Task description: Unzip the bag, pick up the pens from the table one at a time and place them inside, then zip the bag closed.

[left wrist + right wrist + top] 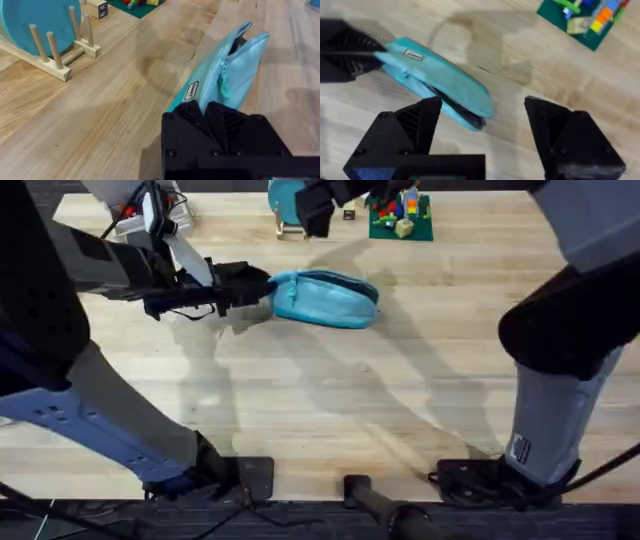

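Observation:
The light blue bag (325, 298) lies on the table (330, 400) toward the back, left of centre. My left gripper (262, 288) is shut on the bag's left end; the left wrist view has its black fingers (200, 117) clamped on the fabric by the label and zipper (222, 80). At the far end the zipper gapes, with something dark inside (240, 42). High above the bag my right gripper (482, 107) hangs open, holding nothing, and its view looks down on the bag (440, 75) and on the left gripper (357, 50). The pens are out of view.
A teal disc on a wooden stand (285, 200) sits at the back edge, also in the left wrist view (35, 25). To its right lies a green baseplate with coloured bricks (400, 215). The front half of the table is bare wood.

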